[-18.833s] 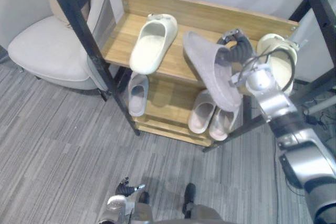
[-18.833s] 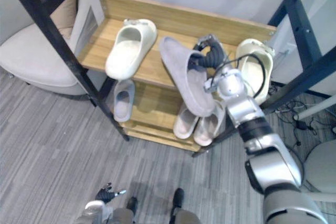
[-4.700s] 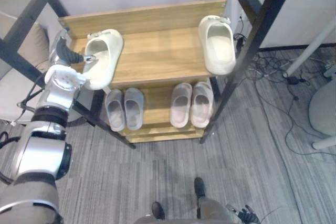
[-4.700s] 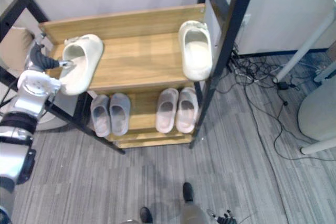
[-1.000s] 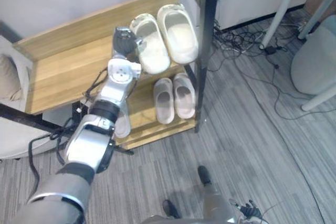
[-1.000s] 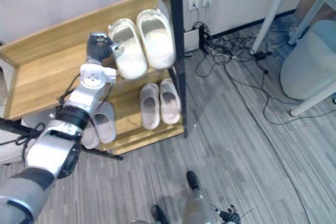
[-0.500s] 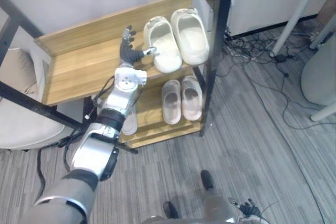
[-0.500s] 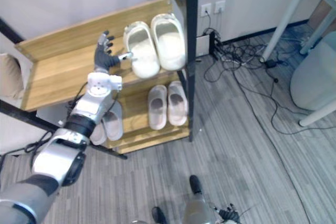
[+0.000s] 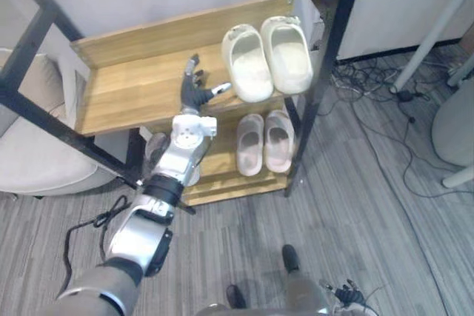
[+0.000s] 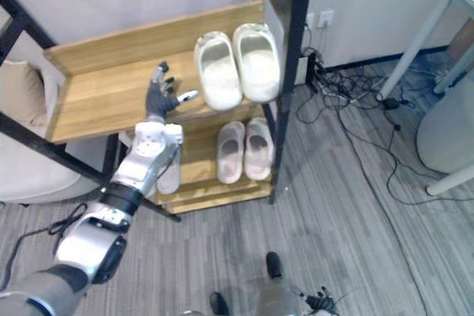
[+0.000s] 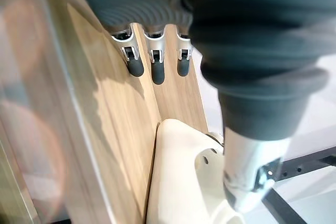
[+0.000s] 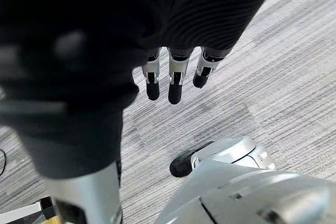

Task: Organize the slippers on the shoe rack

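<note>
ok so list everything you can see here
shoe rack: one, wood with black frame, centre
cream slippers: two, cream, side by side, top shelf right end
pinkish slippers: two, pale pink, lower shelf right
grey slipper: at least one, grey, lower shelf left, partly hidden
armchair: one, beige, left of rack
cables: several, black, floor right of rack
left hand: open, over top shelf beside cream slippers
right hand: open, above floor

No legible text or labels anywhere.
</note>
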{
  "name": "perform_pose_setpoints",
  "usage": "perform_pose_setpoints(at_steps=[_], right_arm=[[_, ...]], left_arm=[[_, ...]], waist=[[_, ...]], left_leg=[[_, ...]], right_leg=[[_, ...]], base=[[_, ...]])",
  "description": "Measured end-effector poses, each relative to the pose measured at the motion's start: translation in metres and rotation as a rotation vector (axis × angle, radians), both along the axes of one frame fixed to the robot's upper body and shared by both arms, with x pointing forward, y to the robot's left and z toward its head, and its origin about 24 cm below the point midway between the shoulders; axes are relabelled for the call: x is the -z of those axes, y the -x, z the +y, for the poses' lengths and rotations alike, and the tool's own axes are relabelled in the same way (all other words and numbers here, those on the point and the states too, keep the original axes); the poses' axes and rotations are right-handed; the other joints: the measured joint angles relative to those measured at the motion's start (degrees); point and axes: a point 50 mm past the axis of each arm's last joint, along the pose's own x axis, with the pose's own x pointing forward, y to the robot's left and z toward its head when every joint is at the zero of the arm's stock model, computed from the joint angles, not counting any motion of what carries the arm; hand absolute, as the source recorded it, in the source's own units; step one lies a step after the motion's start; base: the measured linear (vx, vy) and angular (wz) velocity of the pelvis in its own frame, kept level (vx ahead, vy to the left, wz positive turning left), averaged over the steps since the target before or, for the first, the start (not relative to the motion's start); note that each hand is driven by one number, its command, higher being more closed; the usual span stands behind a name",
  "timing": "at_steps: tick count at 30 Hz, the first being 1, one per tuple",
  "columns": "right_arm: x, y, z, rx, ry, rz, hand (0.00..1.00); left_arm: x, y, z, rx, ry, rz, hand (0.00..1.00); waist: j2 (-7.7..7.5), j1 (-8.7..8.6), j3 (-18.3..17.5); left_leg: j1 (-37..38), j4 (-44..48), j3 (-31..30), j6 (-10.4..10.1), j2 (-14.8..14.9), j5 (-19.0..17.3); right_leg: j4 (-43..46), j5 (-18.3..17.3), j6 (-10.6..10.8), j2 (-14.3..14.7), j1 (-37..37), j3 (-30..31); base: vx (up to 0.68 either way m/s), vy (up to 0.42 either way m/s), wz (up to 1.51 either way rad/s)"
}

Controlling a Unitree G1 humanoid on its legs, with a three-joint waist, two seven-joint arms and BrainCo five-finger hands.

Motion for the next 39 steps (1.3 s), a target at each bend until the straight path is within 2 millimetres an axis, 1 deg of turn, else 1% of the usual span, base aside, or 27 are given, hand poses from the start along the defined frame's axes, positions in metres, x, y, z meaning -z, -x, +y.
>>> perform_pose_setpoints(at_steps=[7,16,18,19,21,22,24,26,27,28,29,30,31,33,35,36,38,39], right_arm=[[0.0,0.0,0.0,-0.002,0.0,0.001,0.0],[0.0,-0.001,0.002,-0.004,0.0,0.003,0.0],[0.0,-0.001,0.002,-0.005,-0.001,0.006,0.0],[0.0,-0.001,0.003,-0.006,-0.002,0.006,0.0],[0.0,-0.002,0.003,-0.007,-0.003,0.007,0.0],[0.001,-0.002,0.002,-0.012,-0.003,0.011,0.0],[0.001,-0.002,0.002,-0.016,-0.002,0.016,0.0],[0.002,0.002,0.001,-0.014,-0.002,0.033,0.0],[0.003,0.005,0.0,-0.015,-0.003,0.046,0.0],[0.004,0.008,0.0,-0.013,-0.003,0.059,0.0],[0.003,0.007,-0.004,-0.032,0.01,0.062,0.0],[0.003,0.007,-0.004,-0.038,0.01,0.064,0.0],[0.003,0.007,-0.003,-0.045,0.008,0.069,0.0],[0.003,0.006,-0.003,-0.052,0.007,0.067,0.0],[0.003,0.004,-0.003,-0.056,0.006,0.061,0.0],[0.003,0.002,-0.002,-0.058,0.006,0.057,0.0],[0.002,0.0,-0.002,-0.059,0.006,0.052,0.0],[0.002,-0.001,-0.002,-0.059,0.006,0.051,0.0]], left_arm=[[0.0,0.001,-0.008,0.028,0.004,-0.014,0.0],[0.0,0.002,-0.011,0.05,0.041,-0.014,0.0],[-0.004,0.003,-0.013,0.057,0.044,-0.029,0.0],[-0.01,0.004,-0.015,0.069,0.049,-0.052,0.0],[-0.026,0.012,-0.021,0.105,0.069,-0.128,0.0],[-0.038,0.022,-0.026,0.144,0.093,-0.202,0.0],[-0.045,0.032,-0.03,0.177,0.106,-0.251,0.0],[-0.048,0.049,-0.039,0.248,0.12,-0.305,0.0],[-0.046,0.059,-0.043,0.284,0.127,-0.318,0.0],[-0.042,0.066,-0.046,0.316,0.131,-0.32,0.0],[-0.03,0.08,-0.051,0.373,0.135,-0.306,0.0],[-0.026,0.083,-0.051,0.382,0.138,-0.296,0.0],[-0.015,0.089,-0.051,0.405,0.151,-0.268,0.0],[0.012,0.103,-0.053,0.455,0.191,-0.178,0.0],[0.037,0.114,-0.054,0.482,0.225,-0.082,0.0],[0.053,0.12,-0.055,0.492,0.248,-0.02,0.0],[0.082,0.13,-0.056,0.502,0.272,0.1,0.0],[0.101,0.136,-0.057,0.504,0.266,0.183,0.0]], waist=[[-0.17,0.01,-0.08],[-0.62,-0.02,-0.36],[-0.72,0.01,-0.42],[-0.74,0.15,-0.44],[-0.74,0.27,-0.45],[-0.72,0.35,-0.46],[-0.72,0.56,-0.61],[-0.84,1.28,-1.52],[-0.89,1.69,-2.13],[-0.91,2.25,-2.73],[-0.93,2.86,-3.15],[-0.96,2.88,-3.21],[-1.06,3.02,-3.77],[-1.48,3.75,-3.95],[-1.88,4.02,-4.1],[-2.09,4.17,-4.14],[-2.6,5.16,-4.45],[-2.55,5.54,-4.78]], left_leg=[[-0.01,-0.14,-0.07,0.01,-0.06,-0.01],[0.03,-0.13,-0.02,0.03,-0.19,-0.01],[0.03,-0.11,-0.04,0.04,-0.24,-0.01],[0.03,-0.1,-0.13,0.05,-0.28,0.0],[0.09,-0.02,-0.37,0.05,-0.28,0.0],[0.4,0.01,-0.76,0.05,-0.21,0.0],[0.56,0.11,-1.13,0.06,-0.17,0.0],[0.35,0.45,-1.73,0.21,-0.1,0.1],[0.33,0.52,-1.87,0.28,-0.16,0.14],[0.33,0.62,-1.97,0.41,-0.25,0.14],[0.91,0.67,-2.68,0.61,-0.48,0.16],[1.07,0.68,-2.92,0.66,-0.53,0.17],[1.06,0.68,-3.24,0.74,-0.63,0.19],[1.15,1.25,-3.93,0.42,-0.71,-0.07],[1.01,1.52,-4.81,0.66,-0.74,-0.25],[1.01,1.56,-5.28,0.64,-0.74,-0.25],[0.93,1.55,-5.6,0.56,-0.69,-0.21],[0.93,1.56,-5.78,0.51,-0.63,-0.18]], right_leg=[[0.0,-0.09,0.12,0.0,-0.03,-0.04],[0.0,-0.09,0.14,-0.01,-0.03,0.05],[0.0,-0.08,0.14,-0.01,0.0,0.02],[0.0,-0.07,0.14,-0.01,0.06,-0.05],[0.01,-0.07,0.14,-0.03,0.28,-0.35],[0.01,-0.07,0.14,-0.02,0.75,-0.95],[0.01,-0.07,0.14,-0.02,1.15,-1.41],[0.03,-0.07,0.14,-0.32,1.37,-1.55],[0.03,-0.07,0.14,-0.49,1.5,-1.68],[0.03,-0.07,0.14,-0.66,1.62,-1.76],[0.0,-0.1,0.18,-0.94,2.55,-2.51],[0.0,-0.13,0.2,-1.02,2.83,-2.71],[0.0,-0.19,0.27,-1.17,3.0,-3.02],[0.0,-0.35,0.37,-1.46,3.75,-3.82],[0.0,-1.09,0.8,-1.65,4.24,-4.58],[0.0,-1.41,0.41,-1.7,4.59,-4.89],[0.0,-1.46,0.39,-1.72,4.61,-5.41],[0.01,-1.5,0.34,-1.69,4.63,-5.59]], base=[[0.0,0.0,0.0],[0.0,0.0,0.0],[0.0,0.0,0.0],[0.0,0.0,0.0],[0.0,-0.016,0.07],[0.01,-0.017,0.09],[0.0,-0.016,0.11],[-0.02,-0.019,0.14],[-0.03,-0.013,0.11],[-0.04,-0.002,0.17],[-0.04,0.003,0.17],[-0.04,0.005,0.22],[-0.04,0.004,0.17],[-0.06,-0.003,0.2],[-0.06,-0.02,0.24],[-0.06,-0.022,0.2],[-0.03,-0.019,0.1],[0.0,-0.019,0.08]])
